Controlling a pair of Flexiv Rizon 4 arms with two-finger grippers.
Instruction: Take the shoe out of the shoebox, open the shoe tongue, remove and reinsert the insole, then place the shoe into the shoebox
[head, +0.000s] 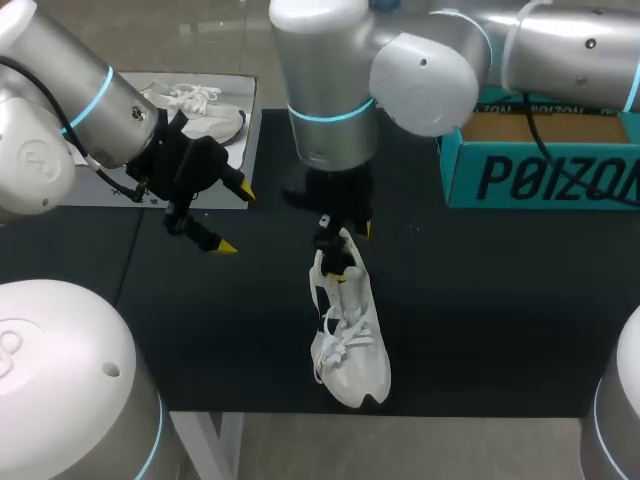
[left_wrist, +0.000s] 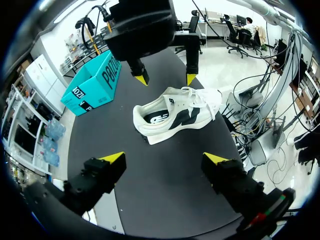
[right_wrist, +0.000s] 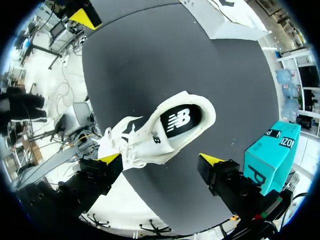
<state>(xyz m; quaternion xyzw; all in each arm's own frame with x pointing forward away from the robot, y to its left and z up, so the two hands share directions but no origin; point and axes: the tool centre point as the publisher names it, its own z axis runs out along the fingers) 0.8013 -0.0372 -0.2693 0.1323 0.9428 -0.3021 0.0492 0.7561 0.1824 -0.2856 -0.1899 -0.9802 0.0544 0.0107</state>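
The right gripper (right_wrist: 160, 159) is closest to its wrist camera, its two yellow-tipped fingers spread wide and holding nothing; directly under them, on the black table (right_wrist: 150, 60), lies a white shoe (right_wrist: 160, 132); from above, this gripper hangs over the heel end, the toe pointing away from it toward the table's near edge; I cannot tell whether a finger touches the shoe. The shoe seems to stand on its sole, opening upward; a dark insole (right_wrist: 177, 121) shows inside it; white laces (right_wrist: 122, 137) run across the front.

The left gripper (left_wrist: 164, 158) hovers to one side, well apart from the shoe, fingers also wide and empty. The teal shoebox (right_wrist: 270, 155) sits open at the table's far right, apart from the shoe.

Judging by this, the shoe is out of the box and the insole is not yet removed; the step in hand looks like opening the tongue, which I cannot pick out beneath the laces; the next move probably calls for the right gripper to lower and pinch at the opening, perhaps with the left steadying the shoe.

Count: two grippers; one shoebox; two shoes, the second shoe (head: 195, 105) resting in a pale box or tray at the far left corner.
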